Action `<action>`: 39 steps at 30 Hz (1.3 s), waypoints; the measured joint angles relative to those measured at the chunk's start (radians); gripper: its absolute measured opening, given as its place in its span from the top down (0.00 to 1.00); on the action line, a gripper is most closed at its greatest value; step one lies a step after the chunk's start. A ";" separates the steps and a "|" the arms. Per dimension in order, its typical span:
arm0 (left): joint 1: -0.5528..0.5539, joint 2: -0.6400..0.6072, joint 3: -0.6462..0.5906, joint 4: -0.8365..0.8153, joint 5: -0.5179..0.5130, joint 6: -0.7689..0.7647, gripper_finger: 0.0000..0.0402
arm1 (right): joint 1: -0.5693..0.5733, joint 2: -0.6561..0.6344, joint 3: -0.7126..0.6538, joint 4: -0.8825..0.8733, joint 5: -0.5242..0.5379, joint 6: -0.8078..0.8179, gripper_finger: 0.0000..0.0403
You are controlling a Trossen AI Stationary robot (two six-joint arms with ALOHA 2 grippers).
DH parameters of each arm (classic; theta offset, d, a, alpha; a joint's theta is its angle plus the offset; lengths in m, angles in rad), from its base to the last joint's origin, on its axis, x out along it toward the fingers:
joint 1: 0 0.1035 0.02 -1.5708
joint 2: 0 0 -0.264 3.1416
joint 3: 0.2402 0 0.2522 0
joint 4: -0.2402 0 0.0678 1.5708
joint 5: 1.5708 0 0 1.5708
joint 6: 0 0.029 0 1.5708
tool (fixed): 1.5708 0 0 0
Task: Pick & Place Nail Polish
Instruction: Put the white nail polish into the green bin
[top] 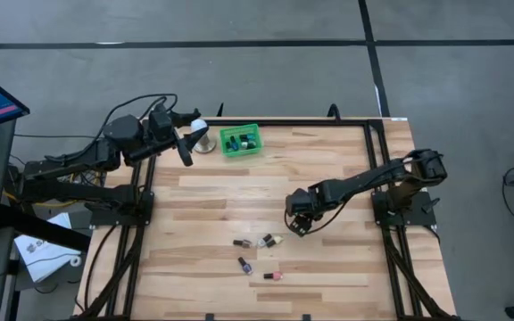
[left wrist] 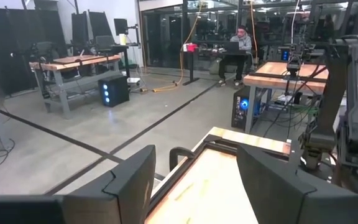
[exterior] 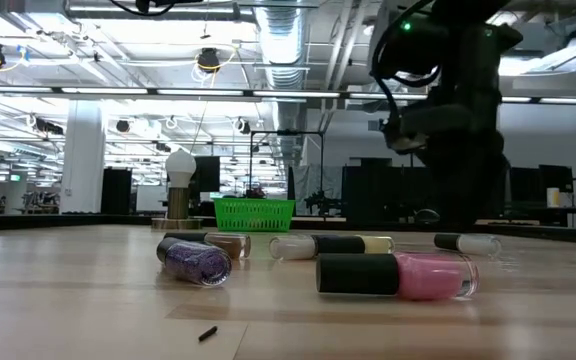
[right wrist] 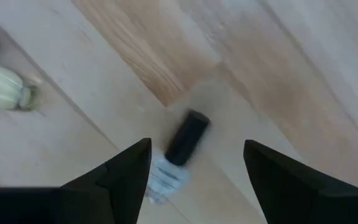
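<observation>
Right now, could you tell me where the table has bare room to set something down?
Free: the middle boards between the green basket and the right gripper, and the left edge. Crowded: the near centre, where loose nail polish bottles lie.

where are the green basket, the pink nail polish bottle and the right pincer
green basket point(top: 240, 142): high view, on its rim at the table's far edge.
pink nail polish bottle point(exterior: 434, 276): low view, on its pink glass body, lying on its side.
right pincer point(top: 298, 224): high view, between its open fingertips, above the table.
</observation>
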 joint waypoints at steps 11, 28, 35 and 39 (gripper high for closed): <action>0.000 0.000 0.000 -0.001 0.000 0.000 0.45 | 0.010 0.113 0.009 0.025 -0.029 0.041 0.44; 0.000 0.000 0.000 -0.002 0.000 0.000 0.45 | -0.056 0.031 -0.007 0.002 0.002 -0.075 0.89; 0.000 0.000 0.000 -0.003 0.000 0.000 0.45 | -0.220 -0.131 -0.003 0.112 0.035 -0.230 0.89; 0.000 0.000 0.000 -0.002 0.000 0.000 0.45 | -0.331 -0.177 0.001 0.251 0.028 -0.320 0.89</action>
